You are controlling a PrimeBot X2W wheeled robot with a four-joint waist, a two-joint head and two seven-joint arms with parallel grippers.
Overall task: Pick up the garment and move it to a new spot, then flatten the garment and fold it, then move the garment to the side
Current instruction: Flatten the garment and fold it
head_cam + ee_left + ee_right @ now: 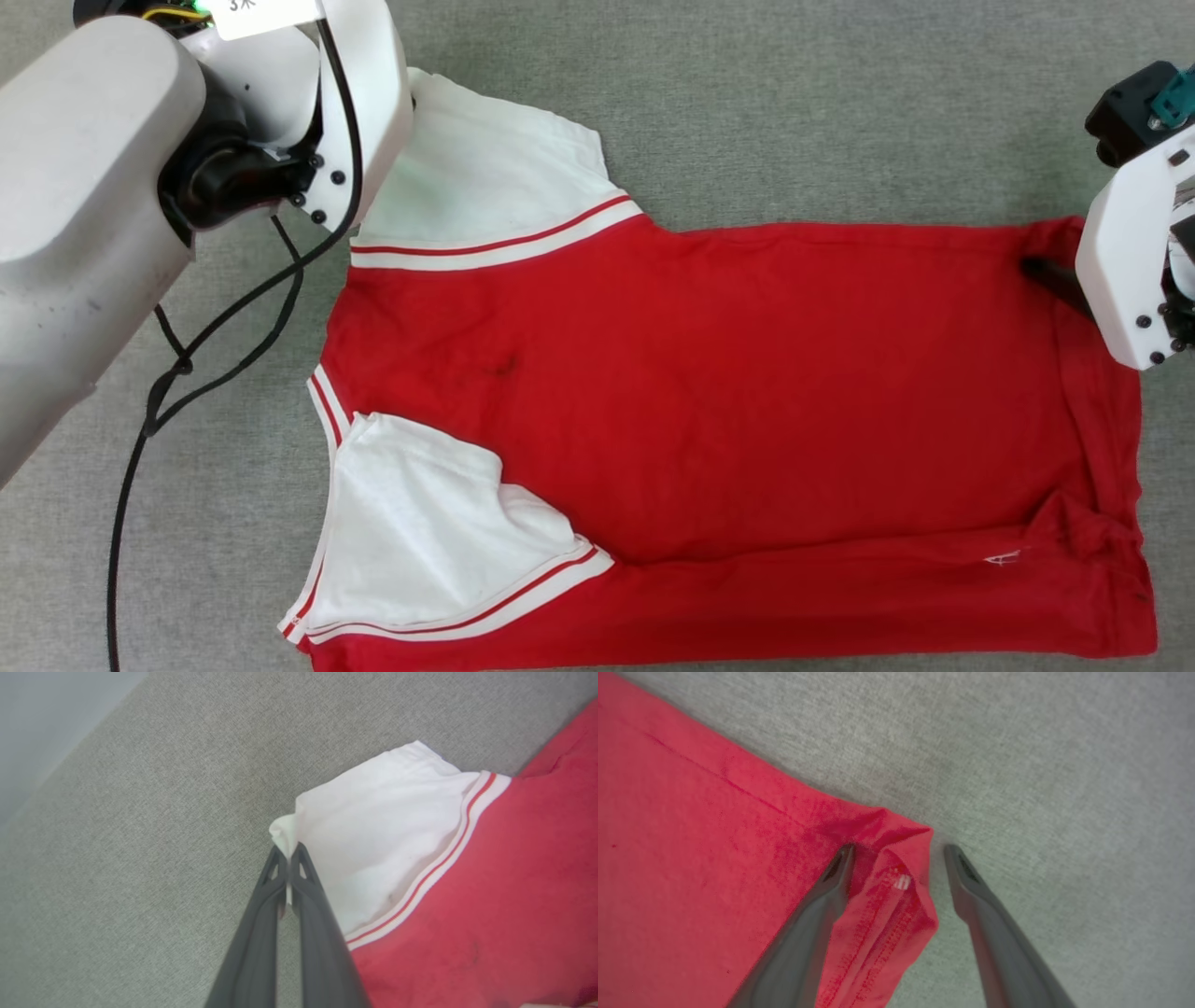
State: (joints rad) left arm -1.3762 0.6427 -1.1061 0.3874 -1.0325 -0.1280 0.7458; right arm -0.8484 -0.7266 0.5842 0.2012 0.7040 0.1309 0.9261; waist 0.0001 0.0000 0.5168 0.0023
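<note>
Head view: left forearm (84, 187) nearest, above the far white sleeve (485, 177); garment (709, 392) flat on grey surface (840, 112), long axis left-right, sleeves left, hem right.
Left wrist view: left gripper (289, 851) fingers pressed together, pinching the sleeve tip (282, 833).
Right wrist view: right gripper (900, 849) fingers spread astride the hem corner (901, 835).
Handling: probably soft, light, limp; corners suit gripping.

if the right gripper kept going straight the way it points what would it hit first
Probably the hem corner of the shirt, sitting between the open jaws; grey surface just behind, depth unclear.
</note>
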